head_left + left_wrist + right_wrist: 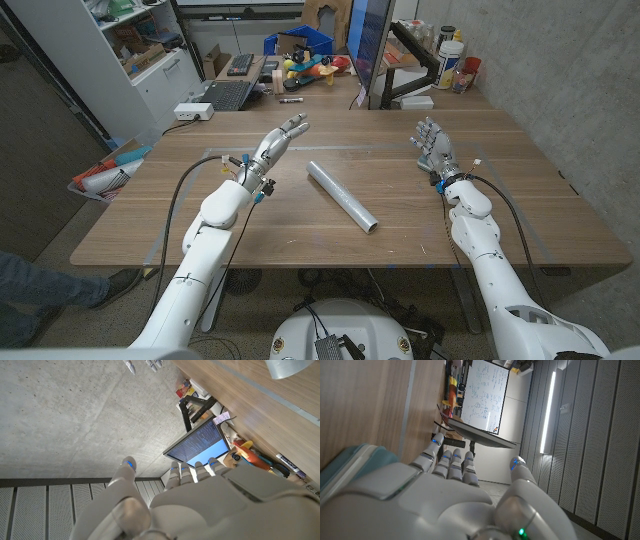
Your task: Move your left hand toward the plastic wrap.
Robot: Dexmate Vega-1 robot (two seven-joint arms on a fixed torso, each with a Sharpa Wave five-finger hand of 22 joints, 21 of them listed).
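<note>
— On the near side of the wooden table [520, 215], what are the hands doing?

— Both are holding nothing. The left hand [277, 141] is reaching out over the wood with its fingers stretched and slightly apart, pointing toward the far side. The right hand [434, 147] is hovering level with its fingers pointing toward the far side and spread, released as well.

— And the plastic wrap?

— The plastic wrap [341, 195] is lying on the bare wood about mid-table, between the two arms, just beside the left hand and apart from it. Its long axis is running diagonally: one end is pointing toward the far left, the other, with its open tube end showing, toward the near right.

— What is going on behind the table?

— A laptop [227, 96] is sitting at the far left edge with a white box [193, 112] beside it. A monitor [372, 45] is standing past the far edge, lit with lines of text too small for me to read. Bottles and containers [455, 62] are clustering at the far right against a grey concrete wall [560, 80], and colourful objects [305, 68] are piling up near a blue bin [300, 42]. White shelving [135, 50] is lining the left side.

— Any labels?

— None that I can make out.
</note>
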